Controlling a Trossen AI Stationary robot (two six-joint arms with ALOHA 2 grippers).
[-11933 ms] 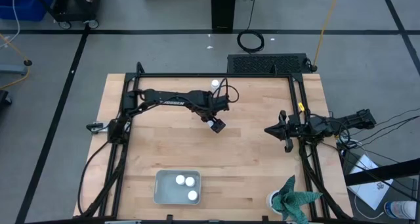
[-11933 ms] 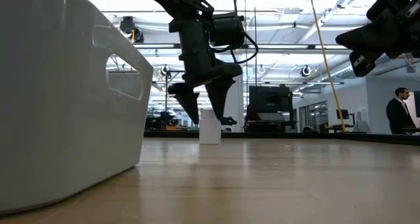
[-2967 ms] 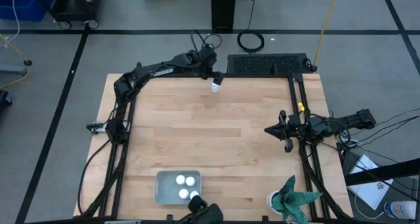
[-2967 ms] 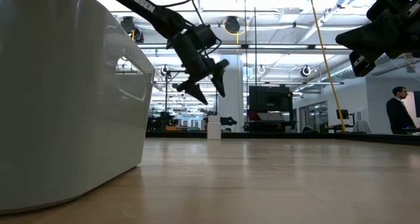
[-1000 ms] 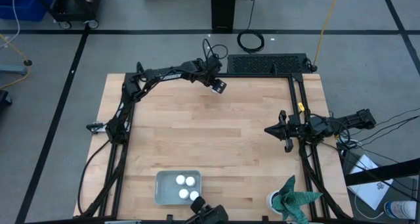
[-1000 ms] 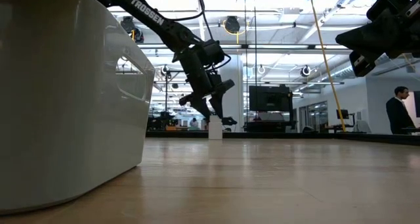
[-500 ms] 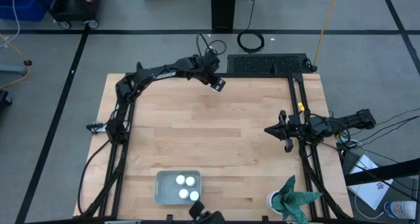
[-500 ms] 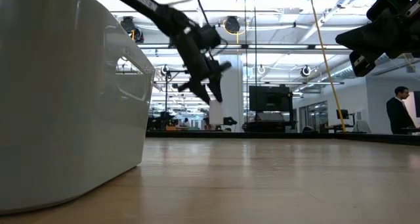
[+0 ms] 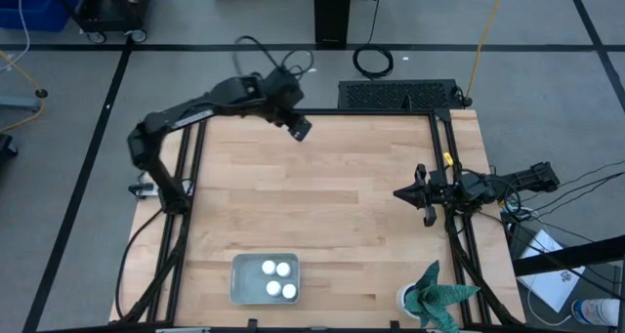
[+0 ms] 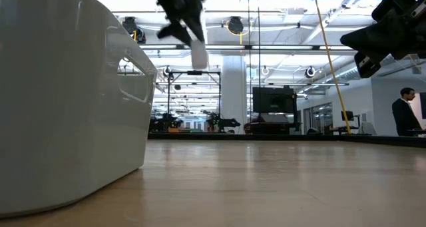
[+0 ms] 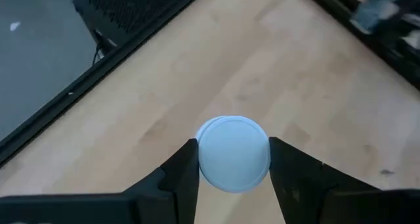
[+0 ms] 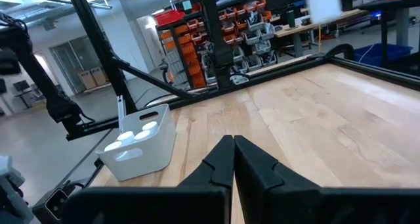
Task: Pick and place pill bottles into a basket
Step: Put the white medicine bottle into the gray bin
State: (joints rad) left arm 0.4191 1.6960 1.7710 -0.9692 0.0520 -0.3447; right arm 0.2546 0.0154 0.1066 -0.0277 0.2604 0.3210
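A white pill bottle (image 10: 198, 54) hangs high above the table's far side, with my left gripper (image 9: 299, 129) shut on it. The left wrist view shows the bottle's round end (image 11: 233, 152) between my two fingers. Four more pill bottles (image 9: 276, 277) lie inside the pale basket (image 9: 240, 279) near the table's front edge. The basket fills the left of the low view (image 10: 66, 107). My right gripper (image 9: 409, 192) waits shut at the table's right side, with nothing in it. My left gripper pinches the bottle's two opposite sides (image 11: 200, 159) between its two fingers (image 11: 184, 175), which come from above and point down. The bottle is lifted clear of the table and hangs about upright, its lower part (image 10: 199, 59) showing below the fingertips.
A green-and-white object (image 9: 436, 296) stands at the near right corner. Black frame rails run along the table's left, far and right edges. Bare wood (image 9: 312, 206) lies between the left gripper and the basket. A person stands far off in the room (image 10: 404, 117).
My left gripper has risen from the table's far edge with the pill bottle and swung toward the table's left edge. The bottle, which stood on the table a second ago, now hangs well clear of it.
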